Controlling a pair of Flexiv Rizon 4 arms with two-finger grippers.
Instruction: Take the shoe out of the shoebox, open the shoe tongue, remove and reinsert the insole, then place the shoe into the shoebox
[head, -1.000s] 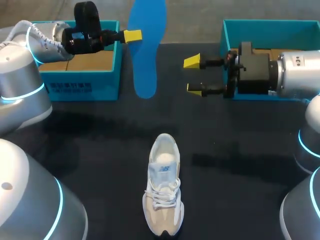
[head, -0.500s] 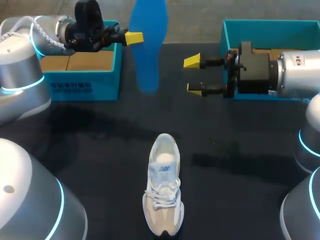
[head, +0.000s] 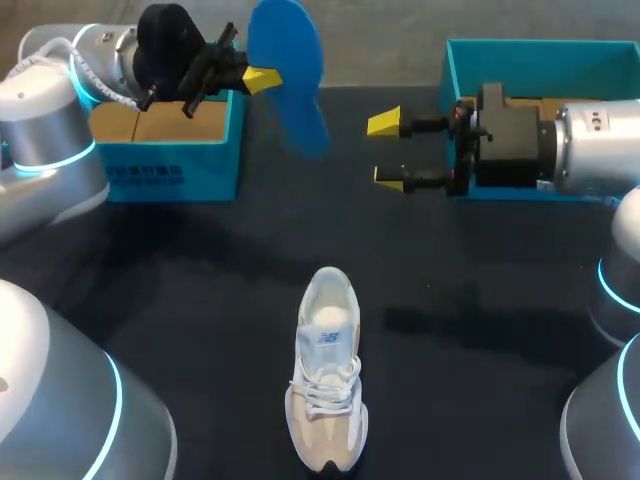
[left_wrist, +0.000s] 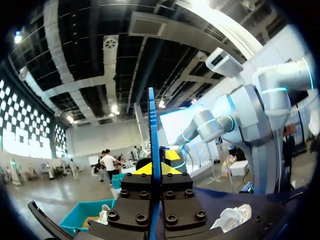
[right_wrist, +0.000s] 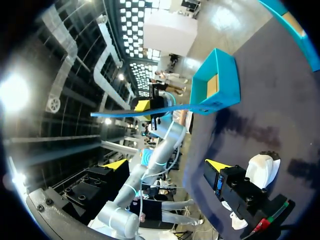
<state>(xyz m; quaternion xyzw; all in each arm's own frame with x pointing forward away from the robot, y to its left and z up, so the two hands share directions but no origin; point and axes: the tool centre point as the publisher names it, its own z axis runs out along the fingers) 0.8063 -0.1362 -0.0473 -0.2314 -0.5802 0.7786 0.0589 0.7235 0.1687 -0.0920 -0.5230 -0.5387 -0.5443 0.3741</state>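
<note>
The shoe (head: 327, 380) stands nearest, close to the worktop's (head: 480, 400) front edge, toe toward that edge and its mouth facing the boxes. It is out of its box, so step 1 looks done; whether the tongue is fully pulled open cannot be told.

Beyond it lies a broad stretch of bare dark worktop, good room for bringing things down to the shoe.

Farther on, the right gripper (head: 386, 150) hangs released, holding nothing, its 2 yellow tips apart. It is near the lower end of the blue insole (head: 290, 70) without touching it.

The left gripper (head: 262, 78) is clenched on the insole, which the left wrist view shows edge-on between the tips. It is held aloft over the far edge, between the 2 boxes.

So the insole is removed; reinserting it and boxing the shoe remain.

At the far edge sit the left teal box (head: 160, 165) and the right teal box (head: 540, 55). The right arm (head: 590, 145) lies over the right one, which would likely hinder placing the shoe there.
</note>
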